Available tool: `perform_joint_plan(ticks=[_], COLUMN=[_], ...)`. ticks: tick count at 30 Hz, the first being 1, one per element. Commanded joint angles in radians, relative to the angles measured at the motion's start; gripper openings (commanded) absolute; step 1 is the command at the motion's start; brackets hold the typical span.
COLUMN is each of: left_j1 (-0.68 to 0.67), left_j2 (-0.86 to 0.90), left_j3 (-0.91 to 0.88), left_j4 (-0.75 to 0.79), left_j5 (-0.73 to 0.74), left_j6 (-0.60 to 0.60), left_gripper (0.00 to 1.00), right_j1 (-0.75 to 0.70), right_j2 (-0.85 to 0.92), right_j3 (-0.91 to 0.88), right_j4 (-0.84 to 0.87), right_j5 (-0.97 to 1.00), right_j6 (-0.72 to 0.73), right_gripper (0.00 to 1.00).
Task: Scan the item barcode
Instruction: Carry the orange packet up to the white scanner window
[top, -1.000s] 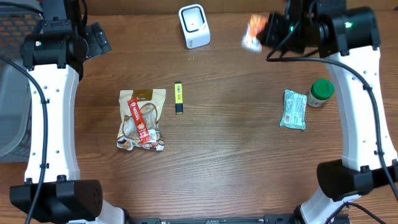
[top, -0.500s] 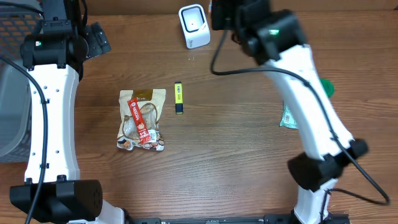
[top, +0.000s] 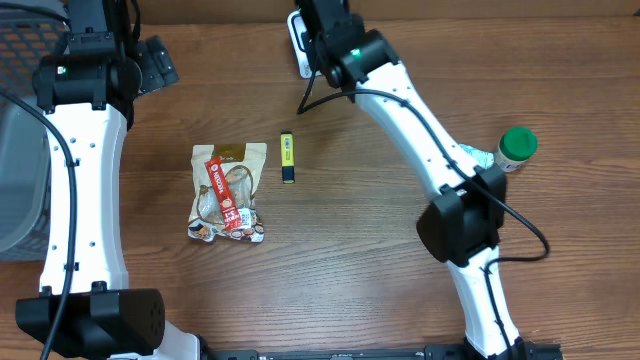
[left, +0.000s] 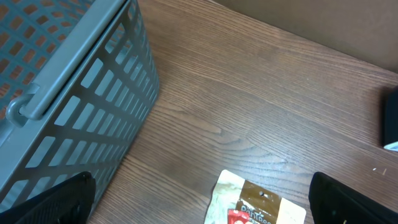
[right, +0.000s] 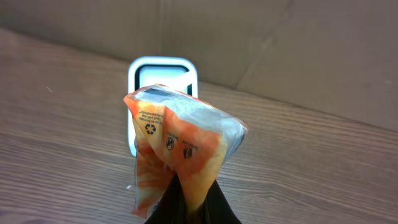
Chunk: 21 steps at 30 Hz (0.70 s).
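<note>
At back edge of brown wood-grain bench (top: 380, 260), we hold orange crinkled plastic packet (right: 180, 155) pinched in right jaws, just in front of white boxy barcode scanner (right: 155, 78). Our left jaws wide, empty, near grey mesh basket (left: 74, 93). We judge step: presenting packet to scanner window. Next move likely calls for turning barcode face toward window; barcode itself we cannot see. Bench surface flat, matte; red-labelled snack pouch (top: 228, 190), yellow marker (top: 287, 158) lie well apart. Plain tan wall (right: 311, 50) behind.

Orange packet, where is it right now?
In the right wrist view, the orange packet is pinched in the right hand, held just in front of the white scanner near the far edge of the table.
</note>
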Motion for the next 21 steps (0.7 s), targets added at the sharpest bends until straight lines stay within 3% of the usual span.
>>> perform_joint_plan(ticks=[1,13,21], left_j1=[-0.001,-0.001,-0.001], left_j2=[0.010,0.010,0.010], left_j3=[0.008,0.008,0.008], left_j4=[0.003,0.003,0.003], left_j5=[-0.013,-0.013,-0.013], left_j6=[-0.014,-0.014,-0.014], left_gripper=[1.00,1.00,1.00], right_j1=[0.005,0.013,0.013], right_j2=[0.063,0.174,0.184], right_j3=[0.018,0.018,0.018], right_j4=[0.034,0.342,0.487], right_j5=[0.080,0.157,0.192], right_j6=[-0.087,-0.665,-0.858], right_gripper=[0.04,0.04,0.04])
